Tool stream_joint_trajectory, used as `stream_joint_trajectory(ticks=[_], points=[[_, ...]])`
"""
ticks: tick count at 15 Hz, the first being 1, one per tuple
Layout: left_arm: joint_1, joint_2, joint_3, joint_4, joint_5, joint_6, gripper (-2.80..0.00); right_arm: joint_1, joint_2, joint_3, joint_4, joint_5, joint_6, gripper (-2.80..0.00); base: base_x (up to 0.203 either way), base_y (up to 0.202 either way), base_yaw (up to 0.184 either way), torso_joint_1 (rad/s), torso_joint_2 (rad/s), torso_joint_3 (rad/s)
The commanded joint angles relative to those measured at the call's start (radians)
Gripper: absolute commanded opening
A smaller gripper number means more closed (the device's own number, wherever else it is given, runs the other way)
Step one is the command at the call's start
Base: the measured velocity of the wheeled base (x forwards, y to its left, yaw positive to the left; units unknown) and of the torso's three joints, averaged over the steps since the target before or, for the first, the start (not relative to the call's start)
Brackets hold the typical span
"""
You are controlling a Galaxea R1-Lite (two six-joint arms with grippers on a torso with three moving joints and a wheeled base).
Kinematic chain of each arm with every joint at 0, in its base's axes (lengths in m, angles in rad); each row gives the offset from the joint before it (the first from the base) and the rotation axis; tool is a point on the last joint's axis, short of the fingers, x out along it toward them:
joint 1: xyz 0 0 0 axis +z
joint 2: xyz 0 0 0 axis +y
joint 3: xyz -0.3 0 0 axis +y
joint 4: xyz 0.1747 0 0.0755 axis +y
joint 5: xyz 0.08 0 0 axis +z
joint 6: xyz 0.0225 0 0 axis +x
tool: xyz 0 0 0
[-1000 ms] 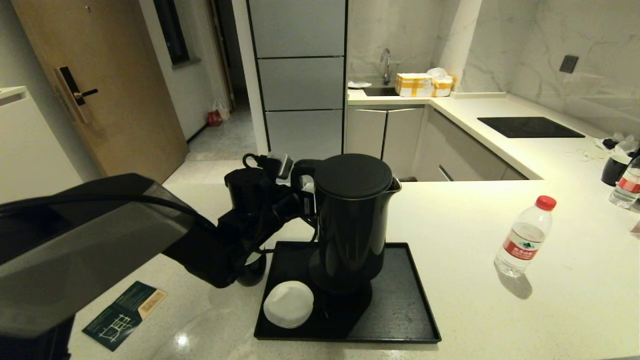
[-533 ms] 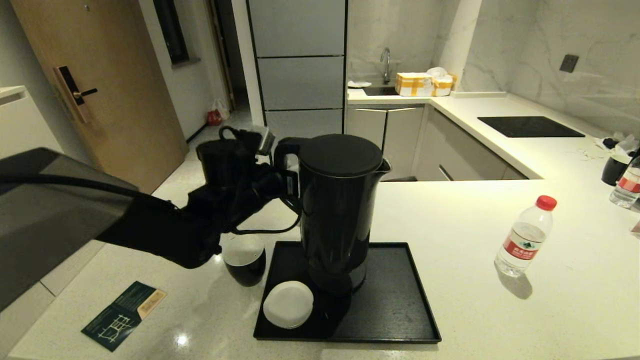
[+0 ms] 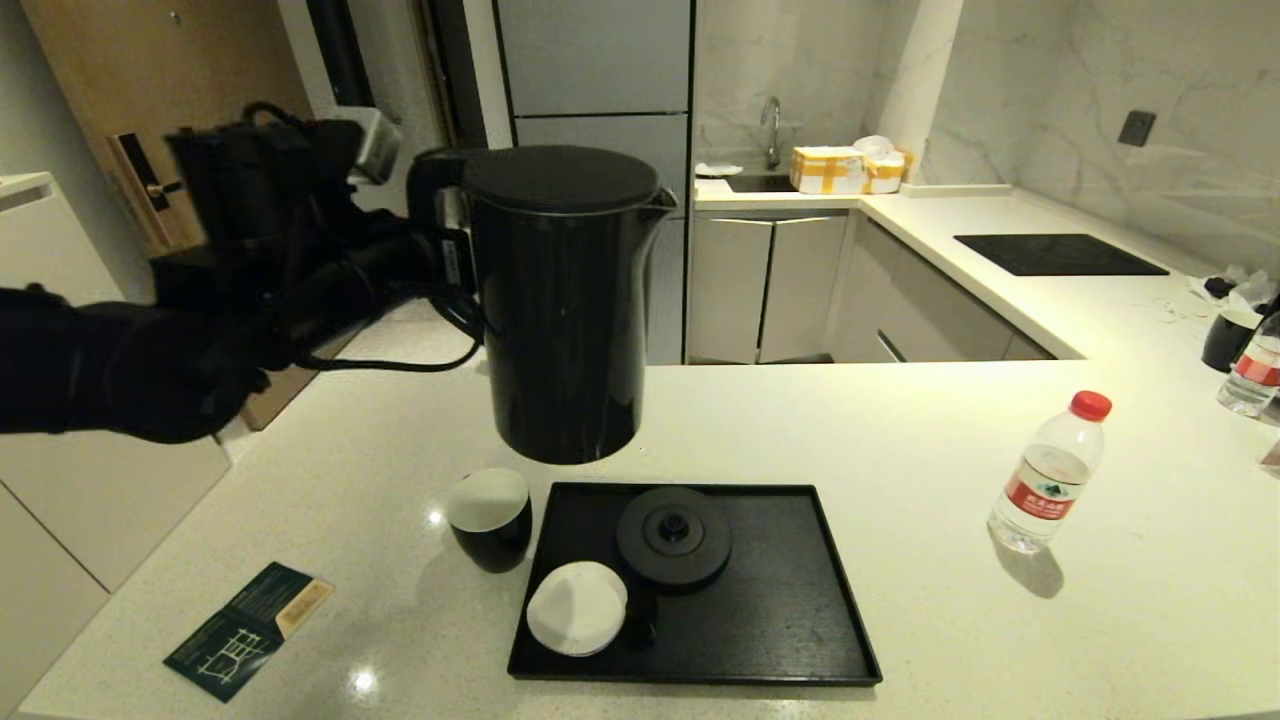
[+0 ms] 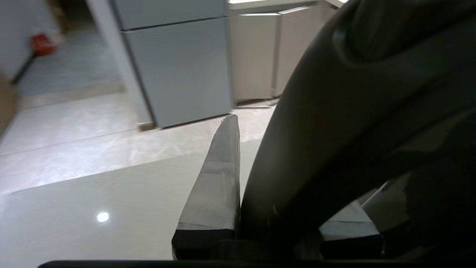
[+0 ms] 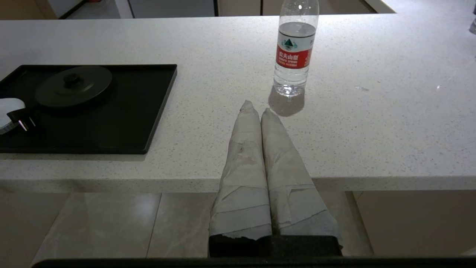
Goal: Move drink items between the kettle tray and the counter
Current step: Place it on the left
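Two things sit in the tray (image 3: 800, 640): base disc (image 3: 673, 540), saucer (image 3: 576, 608).

One tall glossy black kettle (image 3: 565, 300), one flat black tray (image 3: 800, 620), one round black base disc (image 3: 673, 541), one white saucer (image 3: 577, 608), two black cups (image 3: 489, 520), two red-labelled clear bottles (image 3: 1048, 475).

We see the left hand (image 3: 440, 250) lift the kettle (image 3: 560, 300) higher and leftward, clear of the tray (image 3: 800, 620), uncovering the base disc (image 3: 673, 535).
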Motion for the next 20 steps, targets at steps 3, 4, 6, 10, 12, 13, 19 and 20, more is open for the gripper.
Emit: stream_joint_trajectory(ticks=[3, 4, 6, 10, 12, 13, 19, 20], points=[[0.134, -0.119, 0.004, 0.061, 0.026, -0.014, -2.80, 0.000, 0.002, 0.000, 0.000, 0.000, -0.001, -2.80, 0.000, 0.000, 0.000, 0.000, 0.00, 0.000], [0.166, -0.133, 0.015, 0.065, 0.027, -0.024, -2.80, 0.000, 0.002, 0.000, 0.000, 0.000, -0.001, -2.80, 0.000, 0.000, 0.000, 0.000, 0.00, 0.000], [0.241, -0.153, 0.039, 0.080, 0.020, -0.055, -2.80, 0.000, 0.002, 0.000, 0.000, 0.000, 0.000, -2.80, 0.000, 0.000, 0.000, 0.000, 0.00, 0.000], [0.378, -0.143, 0.082, 0.076, 0.013, -0.108, -2.80, 0.000, 0.002, 0.000, 0.000, 0.000, 0.000, -2.80, 0.000, 0.000, 0.000, 0.000, 0.00, 0.000], [0.478, -0.126, 0.131, 0.067, 0.000, -0.130, -2.80, 0.000, 0.002, 0.000, 0.000, 0.000, 0.000, -2.80, 0.000, 0.000, 0.000, 0.000, 0.00, 0.000], [0.504, -0.113, 0.148, 0.059, -0.007, -0.137, -2.80, 0.000, 0.002, 0.000, 0.000, 0.000, -0.001, -2.80, 0.000, 0.000, 0.000, 0.000, 0.00, 0.000], [0.608, -0.007, 0.181, -0.078, -0.016, -0.125, -2.80, 0.000, 0.002, 0.000, 0.000, 0.000, -0.001, -2.80, 0.000, 0.000, 0.000, 0.000, 0.00, 0.000], [0.610, -0.004, 0.182, -0.078, -0.014, -0.124, -2.80, 0.000, 0.002, 0.000, 0.000, 0.000, -0.001, -2.80, 0.000, 0.000, 0.000, 0.000, 0.00, 0.000]])
